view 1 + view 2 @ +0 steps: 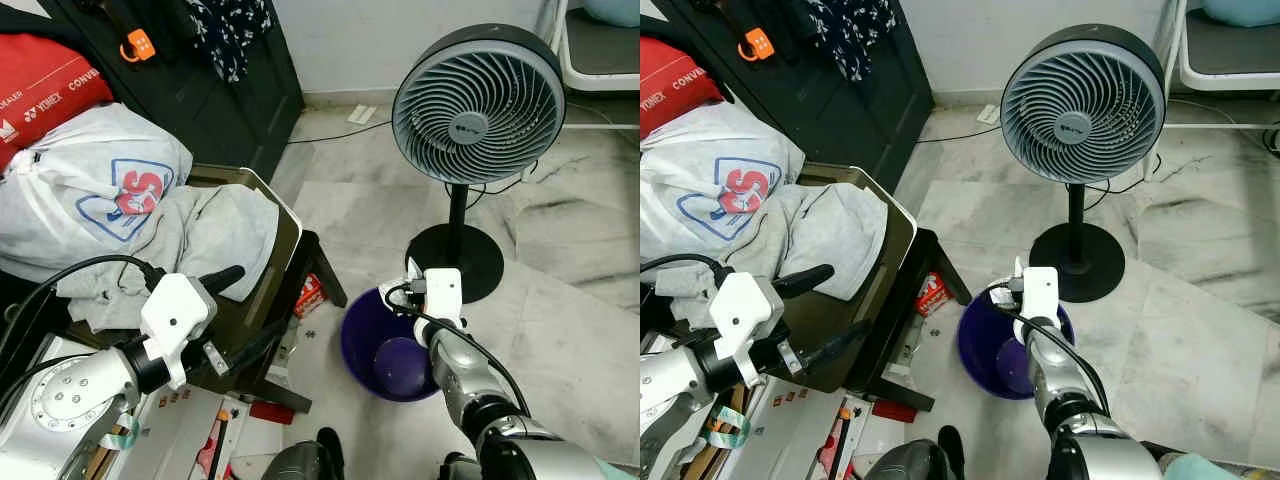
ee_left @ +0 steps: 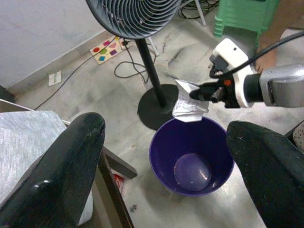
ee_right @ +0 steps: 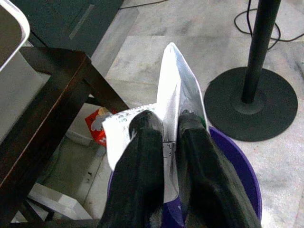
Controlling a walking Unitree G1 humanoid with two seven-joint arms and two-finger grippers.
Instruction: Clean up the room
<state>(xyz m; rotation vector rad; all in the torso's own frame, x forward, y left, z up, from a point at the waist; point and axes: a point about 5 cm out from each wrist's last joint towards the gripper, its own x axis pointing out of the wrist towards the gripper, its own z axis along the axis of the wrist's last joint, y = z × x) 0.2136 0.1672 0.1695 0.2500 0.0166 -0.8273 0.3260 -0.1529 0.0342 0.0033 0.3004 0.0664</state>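
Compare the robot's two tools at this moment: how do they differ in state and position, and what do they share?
The right tool is shut on a crumpled white paper; the left tool is open and holds nothing. The right tool is over the purple bin; the left tool is by the dark wooden table. Both have two black fingers.

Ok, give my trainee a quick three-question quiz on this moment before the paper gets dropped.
1. True or false: the right hand is shut on the crumpled white paper.
2. What stands just below that paper: A) the round purple plastic bin, B) the grey pedestal fan, C) the dark wooden table?
3. Fill in: the left hand, near the pile of grey cloth, has its fingers ____.

Key: 1 true; 2 A; 3 open.
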